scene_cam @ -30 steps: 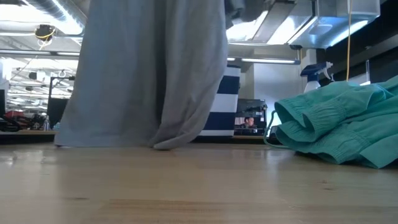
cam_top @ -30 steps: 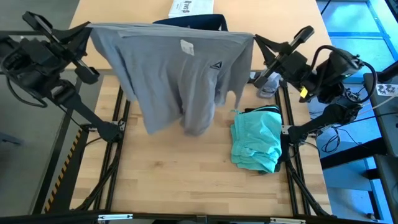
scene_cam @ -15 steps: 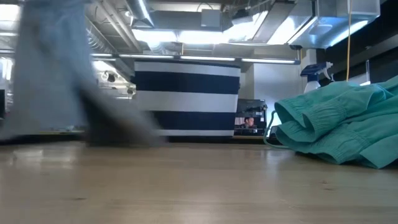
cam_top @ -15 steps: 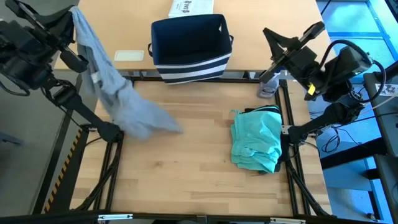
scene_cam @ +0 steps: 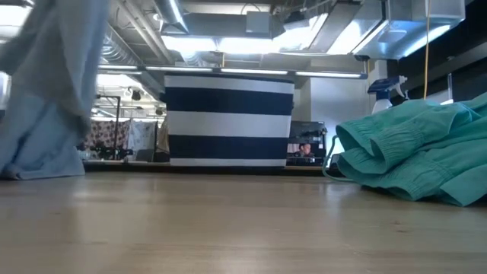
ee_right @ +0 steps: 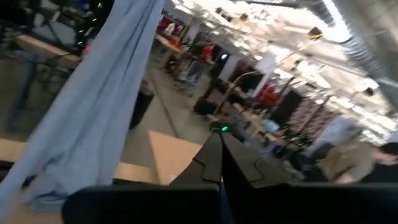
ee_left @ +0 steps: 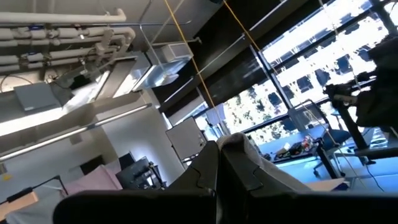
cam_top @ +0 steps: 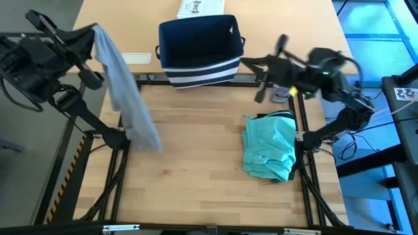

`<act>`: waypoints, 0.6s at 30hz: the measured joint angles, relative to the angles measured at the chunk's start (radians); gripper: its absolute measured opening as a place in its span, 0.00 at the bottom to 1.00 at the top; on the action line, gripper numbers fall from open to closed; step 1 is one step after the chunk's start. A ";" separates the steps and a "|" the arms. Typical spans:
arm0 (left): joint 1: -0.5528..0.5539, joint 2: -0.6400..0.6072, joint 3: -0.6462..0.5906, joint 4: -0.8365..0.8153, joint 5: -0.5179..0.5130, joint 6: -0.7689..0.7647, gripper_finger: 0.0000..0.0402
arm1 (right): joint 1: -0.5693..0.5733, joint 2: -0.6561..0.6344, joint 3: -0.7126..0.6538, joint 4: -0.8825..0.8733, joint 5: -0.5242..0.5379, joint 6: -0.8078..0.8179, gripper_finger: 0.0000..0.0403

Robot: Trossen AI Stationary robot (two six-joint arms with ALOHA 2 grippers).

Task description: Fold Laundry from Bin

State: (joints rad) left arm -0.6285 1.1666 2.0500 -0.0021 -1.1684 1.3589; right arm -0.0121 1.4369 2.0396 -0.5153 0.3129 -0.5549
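Got the grey T-shirt point(cam_top: 124, 98) pinched in my left gripper point(cam_top: 90, 34), held high at the counter's point(cam_top: 196, 170) left edge so it hangs straight. My right gripper point(cam_top: 261, 65) is clenched on nothing, near the bin point(cam_top: 199, 49). The teal piece point(cam_top: 269, 147) sits folded at right.

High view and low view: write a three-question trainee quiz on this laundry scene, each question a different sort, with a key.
1. True or false: the grey T-shirt hangs from the left end effector, its lower end by the table's left side.
2. Multiple choice: the folded teal piece lies (A) in the bin, (B) on the table's right side, (C) under the grey T-shirt.
3. Fill in: the right end effector, holding nothing, hovers just right of the ____.

Key: 1 true; 2 B; 3 bin.
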 joint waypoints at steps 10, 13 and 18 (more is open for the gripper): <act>0.001 0.044 -0.001 -0.035 0.008 -0.019 0.00 | -0.023 0.180 -0.052 0.061 -0.098 0.024 0.00; 0.010 0.045 -0.001 -0.035 0.002 -0.021 0.00 | -0.019 0.216 -0.095 0.116 -0.097 0.019 0.00; 0.011 0.044 -0.001 -0.035 -0.047 -0.047 0.00 | 0.015 0.212 -0.283 0.326 -0.095 0.047 0.00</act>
State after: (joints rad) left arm -0.6174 1.2106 2.0487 -0.0375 -1.2151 1.3120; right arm 0.0029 1.6489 1.7562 -0.1897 0.2181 -0.5077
